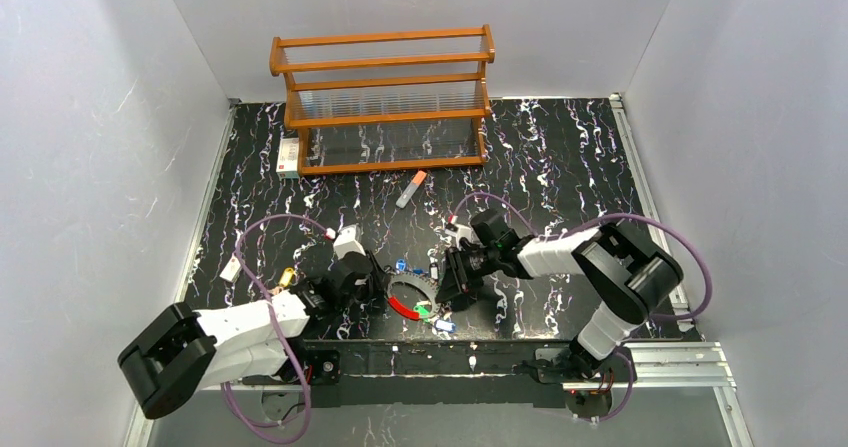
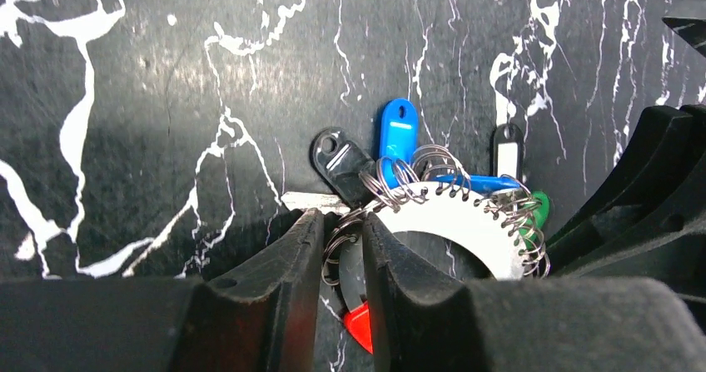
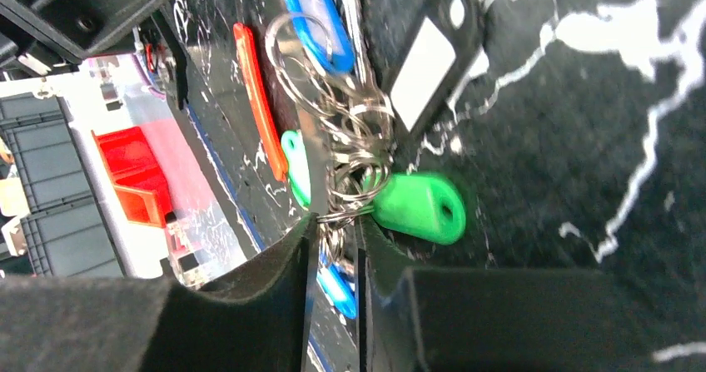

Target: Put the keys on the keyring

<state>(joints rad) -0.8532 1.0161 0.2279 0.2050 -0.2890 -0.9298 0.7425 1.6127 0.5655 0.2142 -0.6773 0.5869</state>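
- A black worktop (image 1: 560,167) with white veining is seen from above. Two robot arms reach in from its near edge.
- The keyring (image 1: 403,285), a pale loop with a thick red section (image 1: 400,310), lies flat near the front edge of the worktop, between the two tools.
- The keys (image 1: 425,310) crowd around the loop. The left wrist view shows a blue key (image 2: 398,131), a green key (image 2: 539,208) and a black tag (image 2: 341,160) fanning out from small wire rings (image 2: 400,181) bunched along the loop's far edge.
- The left tool (image 1: 372,285) is low at the loop's left side. Its jaws are drawn to a narrow gap with the keyring's band running between them. Whether they press on it cannot be told.
- The right tool (image 1: 447,279) is at the loop's right side. Its jaws are also nearly together, with wire rings in the gap and a green key just beside them. The view is blurred, so a firm hold cannot be told.
- A yellow key (image 1: 288,275) lies apart, beside the left arm.
- A wooden rack (image 1: 385,97) stands at the back, with a grey stick (image 1: 411,189) in front of it.
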